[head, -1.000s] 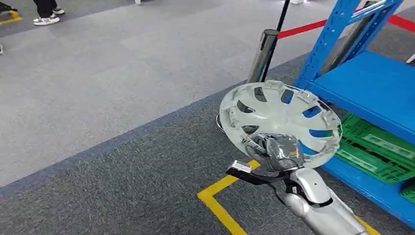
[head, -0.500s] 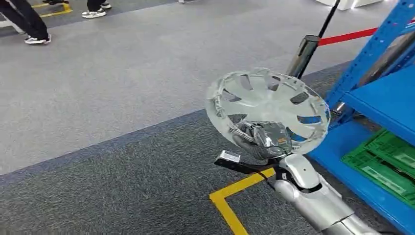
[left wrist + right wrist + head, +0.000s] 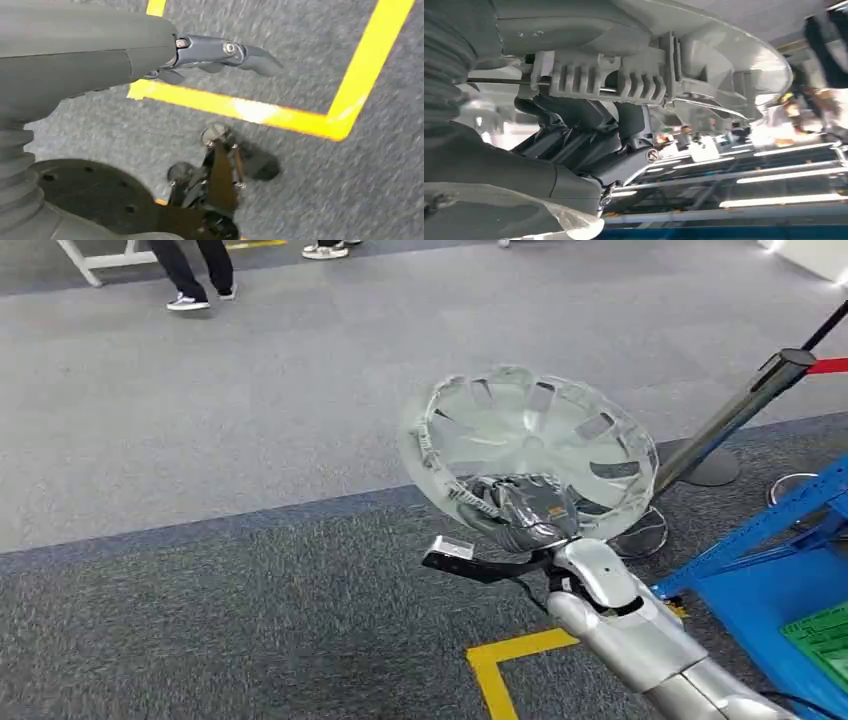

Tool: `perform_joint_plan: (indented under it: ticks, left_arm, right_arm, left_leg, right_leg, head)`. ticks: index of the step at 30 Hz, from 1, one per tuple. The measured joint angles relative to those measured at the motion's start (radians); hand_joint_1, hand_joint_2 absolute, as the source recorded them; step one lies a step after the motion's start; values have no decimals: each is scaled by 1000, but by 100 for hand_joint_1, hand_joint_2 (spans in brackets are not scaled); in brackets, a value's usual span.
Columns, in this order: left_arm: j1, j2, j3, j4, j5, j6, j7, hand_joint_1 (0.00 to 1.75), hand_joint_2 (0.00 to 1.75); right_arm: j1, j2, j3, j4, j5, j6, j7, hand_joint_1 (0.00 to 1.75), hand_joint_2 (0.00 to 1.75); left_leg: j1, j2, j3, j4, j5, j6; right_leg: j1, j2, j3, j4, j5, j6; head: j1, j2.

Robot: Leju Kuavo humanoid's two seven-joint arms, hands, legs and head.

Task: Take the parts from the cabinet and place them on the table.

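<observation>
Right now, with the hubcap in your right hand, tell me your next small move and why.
Probably keep turning away from the blue shelf while holding the hubcap steady. The right hand grips it by its near rim, up over grey carpet, and no table is in sight to set it on. The left hand hangs with nothing in it.

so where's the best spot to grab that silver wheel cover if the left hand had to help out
Probably the rim of the wheel cover on the robot's left, opposite where the right hand grips its near edge. The cover is a wide shallow dish with slots along the rim, so fingers could hook that thin edge coming from the left. The left hand hangs by the floor.
</observation>
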Motion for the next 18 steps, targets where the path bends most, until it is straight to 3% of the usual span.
perform_joint_plan:
  ticks: [2,3,4,5,6,8,9,10,12,13,14,15,16,18]
  left_arm:
    - [5,0,0,0,0,0,1,0,175]
    - [7,2,1,0,0,0,2,0,175]
    - [9,4,1,0,0,1,2,0,175]
    - [8,3,1,0,1,1,3,0,175]
    - [5,3,1,0,2,1,3,0,175]
    - [3,3,1,0,3,0,3,0,175]
    - [4,3,1,0,3,0,3,0,175]
    - [7,3,1,0,3,0,3,0,175]
    - [8,4,1,0,3,0,3,0,175]
    - [8,5,1,0,3,0,3,0,175]
    - [4,5,1,0,3,0,3,0,175]
    - [1,5,1,0,3,1,3,0,175]
    - [1,5,1,0,2,0,4,0,175]
    - [7,6,1,0,3,1,4,0,175]
  right_arm:
    - [-4,6,7,3,0,0,-2,175,175]
    - [-7,8,8,4,-1,0,0,175,175]
    - [-10,10,9,5,-2,0,1,175,175]
    - [-11,11,10,5,-2,0,1,175,175]
    - [-11,11,12,5,-2,0,0,175,175]
    - [-11,11,14,10,-1,1,0,175,175]
    - [-11,11,14,11,-1,1,0,175,175]
    - [-11,12,16,11,-1,1,1,175,175]
    - [-13,12,16,13,-1,1,2,175,175]
    - [-15,13,17,13,-1,1,2,175,175]
    - [-17,13,17,13,-1,1,2,175,175]
    - [-18,13,18,14,-1,1,2,175,175]
    - [-20,13,18,14,0,0,1,175,175]
    - [-22,18,21,14,-1,0,0,175,175]
  left_leg:
    - [6,-17,-2,-4,5,-8]
    - [2,-29,-1,-2,1,-14]
    - [-4,20,-5,10,-9,-19]
    - [-5,69,-22,48,-31,-26]
    - [-1,101,-59,126,-68,-32]
    - [7,118,-135,276,-123,-39]
    - [10,119,-150,302,-122,-41]
    - [12,119,-139,281,-96,-42]
    - [11,137,-64,123,-1,-36]
    - [7,173,-20,30,37,-29]
    - [-8,202,-6,17,12,-27]
    - [-10,197,-5,-6,12,-18]
    - [-11,189,-9,-2,11,-16]
    - [-12,162,-8,-11,11,-4]
  right_leg:
    - [6,-15,2,-1,-2,-5]
    - [-2,-29,8,-8,0,-13]
    - [-3,-42,15,-11,0,-21]
    - [-2,-53,20,-14,-2,-30]
    - [1,-68,23,-14,-5,-33]
    - [4,-98,29,-13,-11,-36]
    - [4,-111,32,-13,-14,-35]
    - [4,-123,37,-13,-19,-34]
    - [4,-146,51,-13,-27,-31]
    - [5,-155,58,-14,-33,-27]
    - [11,-165,60,-17,-37,-21]
    - [14,-170,59,-17,-39,-15]
    - [16,-184,61,-21,-41,-11]
    - [16,-209,75,-32,-44,3]
  head:
    - [0,0]
    - [0,0]
    - [0,0]
    - [-18,0]
    - [-19,0]
    - [-20,0]
    - [-20,0]
    - [-20,0]
    - [-20,0]
    - [-20,0]
    - [-22,0]
    - [-24,0]
    - [-19,0]
    - [-22,0]
